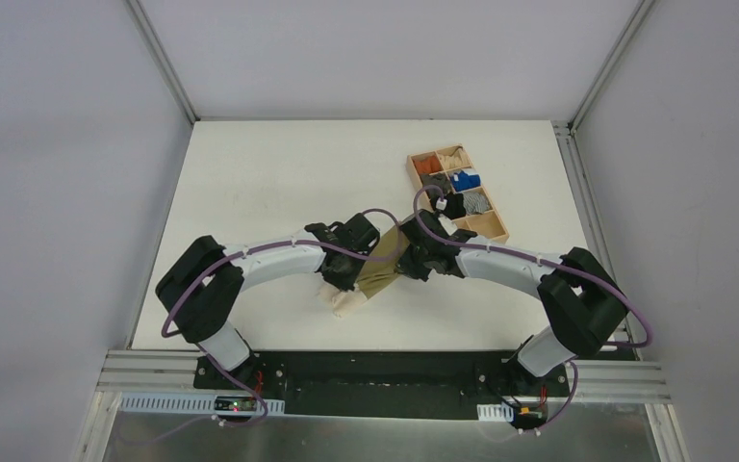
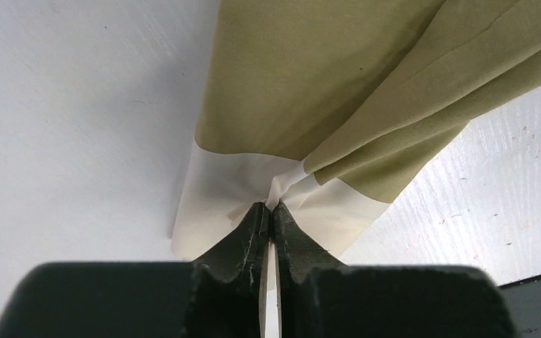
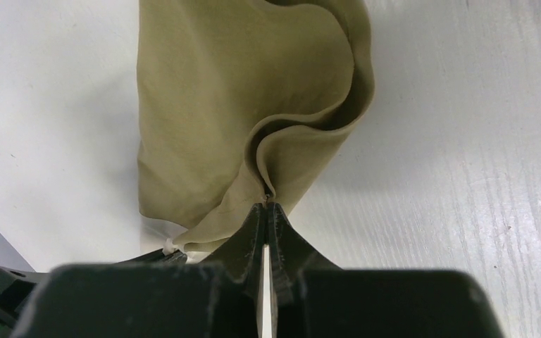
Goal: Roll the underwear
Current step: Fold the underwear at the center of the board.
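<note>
The olive-khaki underwear (image 1: 382, 272) lies on the white table between both arms, its cream waistband (image 1: 347, 300) toward the near edge. In the left wrist view my left gripper (image 2: 271, 206) is shut on a pinch of the cream waistband (image 2: 218, 190), with the olive fabric (image 2: 310, 77) folded and spreading away beyond it. In the right wrist view my right gripper (image 3: 265, 204) is shut on a fold of the olive fabric (image 3: 204, 127), which bunches up around the fingertips. From above, both gripper heads cover much of the garment.
A wooden tray (image 1: 497, 234) with compartments holding small orange, blue, grey and black fabric bundles stands at the back right, close behind the right gripper. The right arm's cable (image 1: 423, 197) loops in front of it. White walls enclose the table.
</note>
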`<action>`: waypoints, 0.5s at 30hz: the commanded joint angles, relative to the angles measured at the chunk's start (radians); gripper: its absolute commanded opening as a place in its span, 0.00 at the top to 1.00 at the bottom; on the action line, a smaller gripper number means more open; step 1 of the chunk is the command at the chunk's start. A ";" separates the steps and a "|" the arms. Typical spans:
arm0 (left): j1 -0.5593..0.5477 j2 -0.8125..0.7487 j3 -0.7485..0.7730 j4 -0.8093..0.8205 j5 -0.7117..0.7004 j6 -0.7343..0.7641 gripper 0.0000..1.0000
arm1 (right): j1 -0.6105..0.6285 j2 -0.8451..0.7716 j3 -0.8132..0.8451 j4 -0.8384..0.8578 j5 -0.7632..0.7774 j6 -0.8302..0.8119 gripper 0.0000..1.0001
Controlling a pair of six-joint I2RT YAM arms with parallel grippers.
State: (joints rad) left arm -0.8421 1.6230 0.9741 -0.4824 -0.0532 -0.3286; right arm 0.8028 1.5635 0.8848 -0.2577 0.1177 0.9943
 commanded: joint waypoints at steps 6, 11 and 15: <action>0.006 -0.121 0.008 -0.058 -0.008 -0.022 1.00 | 0.004 -0.063 0.013 -0.013 0.022 -0.003 1.00; 0.007 -0.148 -0.013 -0.065 -0.007 -0.040 1.00 | 0.004 -0.066 0.020 -0.015 0.022 -0.005 1.00; 0.007 -0.180 -0.022 -0.069 -0.009 -0.053 1.00 | 0.003 -0.069 0.037 -0.020 0.024 -0.012 1.00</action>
State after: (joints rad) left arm -0.8421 1.4990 0.9661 -0.5179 -0.0559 -0.3550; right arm 0.8028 1.5341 0.8852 -0.2588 0.1226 0.9924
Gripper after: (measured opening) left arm 0.009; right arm 0.010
